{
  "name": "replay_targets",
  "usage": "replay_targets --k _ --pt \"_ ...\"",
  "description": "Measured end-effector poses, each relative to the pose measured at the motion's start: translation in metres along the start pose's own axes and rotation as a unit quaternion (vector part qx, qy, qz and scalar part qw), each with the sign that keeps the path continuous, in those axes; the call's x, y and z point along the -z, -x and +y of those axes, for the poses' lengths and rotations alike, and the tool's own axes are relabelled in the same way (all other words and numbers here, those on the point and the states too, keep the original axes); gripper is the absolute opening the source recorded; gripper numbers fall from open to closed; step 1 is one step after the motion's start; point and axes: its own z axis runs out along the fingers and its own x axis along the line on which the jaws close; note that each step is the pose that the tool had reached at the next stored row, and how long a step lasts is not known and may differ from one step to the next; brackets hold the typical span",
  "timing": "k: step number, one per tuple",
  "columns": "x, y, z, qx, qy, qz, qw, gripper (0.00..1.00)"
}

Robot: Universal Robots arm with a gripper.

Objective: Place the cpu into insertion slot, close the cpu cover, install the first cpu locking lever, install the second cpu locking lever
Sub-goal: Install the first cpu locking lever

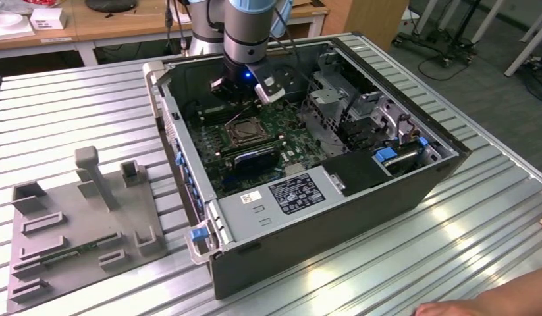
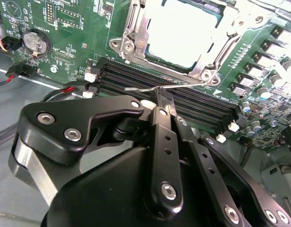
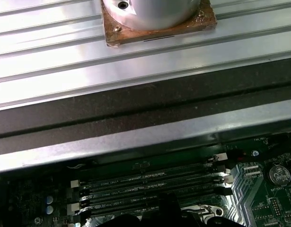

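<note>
In the second wrist view the cpu [image 2: 183, 30] lies in the insertion slot [image 1: 245, 132], its pale metal top showing through the window of the cpu cover [image 2: 133, 26], which rests flat over it. A thin wire locking lever [image 2: 140, 88] runs along the socket's edge above the black memory slots [image 2: 131, 75]. My gripper [image 2: 163, 101] has its black fingers drawn together, with the tips beside this lever. In the exterior view the gripper [image 1: 238, 92] hangs inside the open computer case, just behind the socket.
The green motherboard [image 1: 271, 141] lies in the open case [image 1: 341, 217], with a drive cage [image 1: 359, 105] toward the exterior view's right. A grey fixture plate [image 1: 78, 224] sits on the ribbed table at the left. A person's hand [image 1: 490, 304] rests at the bottom right corner.
</note>
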Motion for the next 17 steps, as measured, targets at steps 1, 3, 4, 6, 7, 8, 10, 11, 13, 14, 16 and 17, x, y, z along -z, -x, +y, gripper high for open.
replay_targets --k 1,3,4,6,7,8,10,11,13,14,16,17 --pt "-0.0001 0.0 0.0 0.0 0.0001 0.0 1.0 0.1" --pt "-0.0001 0.0 0.0 0.0 0.0001 0.0 1.0 0.1" --pt "-0.0048 -0.0001 -0.0013 0.0 0.0001 0.0 1.0 0.1" --pt "-0.0093 -0.0001 -0.0026 0.0 0.0001 0.0 1.0 0.1" --pt "-0.0093 -0.0001 -0.0026 0.0 0.0001 0.0 1.0 0.1" --pt "-0.0094 -0.0001 -0.0026 0.0 0.0001 -0.0001 1.0 0.1" --pt "-0.0094 0.0004 -0.0026 0.0 0.0001 0.0 1.0 0.1" --pt "-0.0094 0.0006 -0.0026 0.0 0.0002 0.0 1.0 0.1" --pt "-0.0094 0.0011 -0.0026 0.0 0.0002 0.0 1.0 0.1" --pt "-0.0094 0.0015 -0.0026 0.0 0.0001 0.0001 1.0 0.1" --pt "-0.0094 0.0022 -0.0025 0.0 0.0 0.0001 1.0 0.1" --pt "-0.0094 0.0026 -0.0025 0.0 0.0 0.0001 1.0 0.1"
